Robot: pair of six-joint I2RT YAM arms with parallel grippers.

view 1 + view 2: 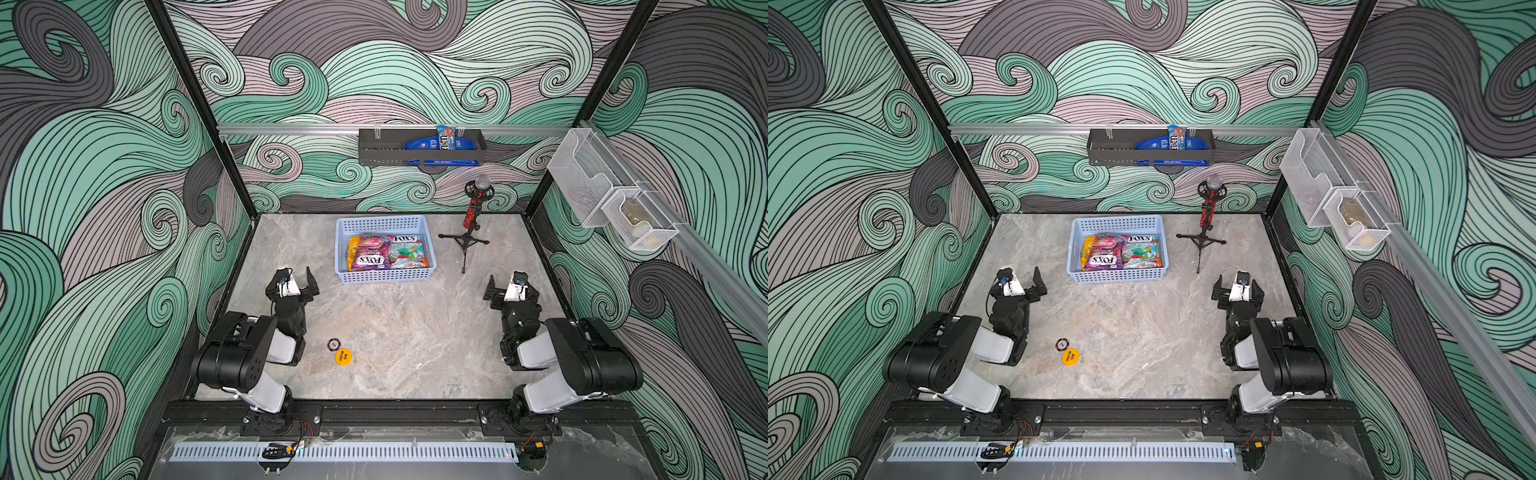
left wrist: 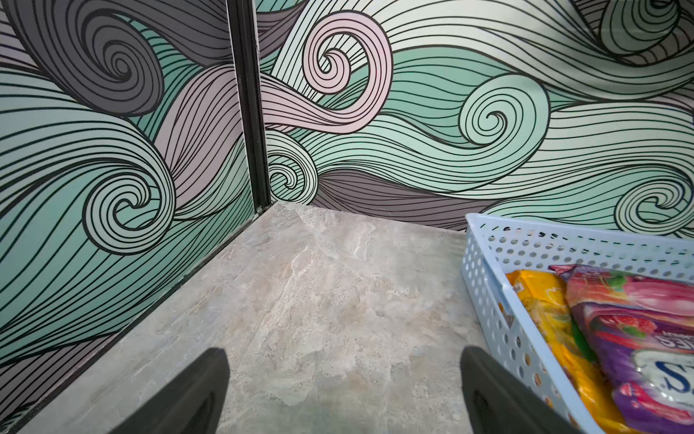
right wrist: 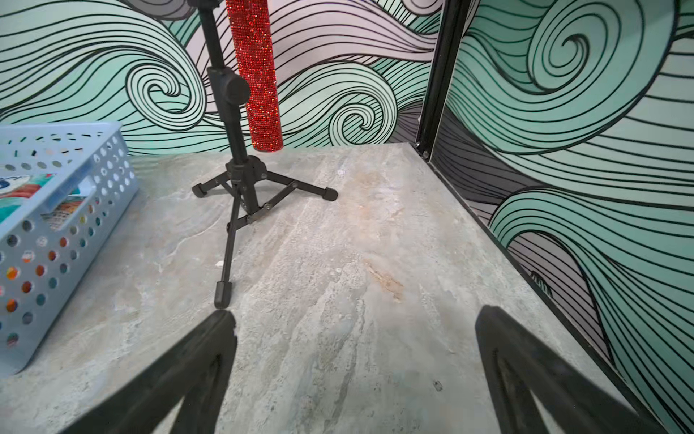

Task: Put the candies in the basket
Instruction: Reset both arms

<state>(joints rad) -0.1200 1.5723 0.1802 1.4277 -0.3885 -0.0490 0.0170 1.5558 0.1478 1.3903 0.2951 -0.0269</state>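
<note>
The light blue perforated basket (image 1: pixel 384 276) (image 1: pixel 1117 275) stands at the back middle of the table. Candies lie flat inside it: a purple FOX'S bag (image 1: pixel 371 261) (image 1: pixel 1104 260), a green-white FOX'S mint bag (image 1: pixel 405 249) (image 1: pixel 1140 249) and a yellow bag (image 1: pixel 353 249) at the left side. The left wrist view shows the basket wall (image 2: pixel 488 285) with the yellow bag (image 2: pixel 544 300) and purple bag (image 2: pixel 638 338). My left gripper (image 1: pixel 297 277) (image 1: pixel 1022 278) (image 2: pixel 343 357) hangs open and empty, left of the basket. My right gripper (image 1: pixel 509 282) (image 1: pixel 1237 282) (image 3: pixel 356 315) is open and empty to its right.
A microphone on a black tripod (image 1: pixel 471 224) (image 3: pixel 240 180) stands right of the basket (image 3: pixel 56 270). A yellow disc (image 1: pixel 343 356) and a small dark chip (image 1: pixel 333 344) lie near the front. A dark grey tray (image 1: pixel 382 151) with blue packets (image 1: pixel 446 137) hangs on the back wall, white mesh bins (image 1: pixel 615 208) on the right wall.
</note>
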